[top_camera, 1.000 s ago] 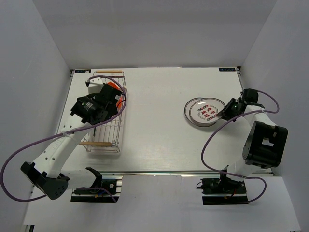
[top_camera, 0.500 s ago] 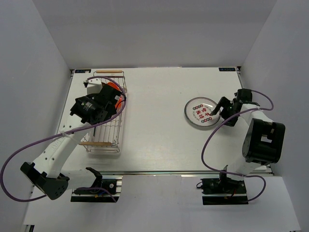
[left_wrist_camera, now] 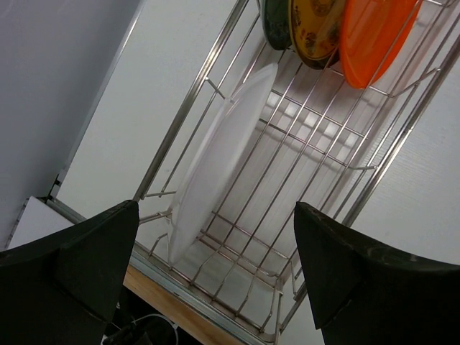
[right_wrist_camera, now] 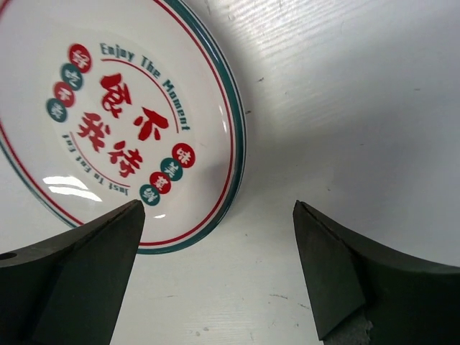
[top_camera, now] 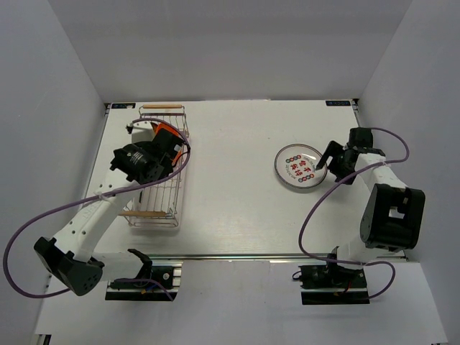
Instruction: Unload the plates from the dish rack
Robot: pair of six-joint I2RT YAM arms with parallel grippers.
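Right arm: wrist has swung toward the far edge and slightly left. A second ago the right gripper [top_camera: 325, 159] sat down on the right rim of the white plate with red characters [top_camera: 296, 166]. It has since let go, and its jaws now stand wide apart over that rim with the plate flat on another plate. The plate's outline ends slightly further left than before.

Left arm: the left gripper [top_camera: 159, 147] has nudged a little over the dish rack [top_camera: 154, 205], uncovering more of the orange plate [top_camera: 169, 134].
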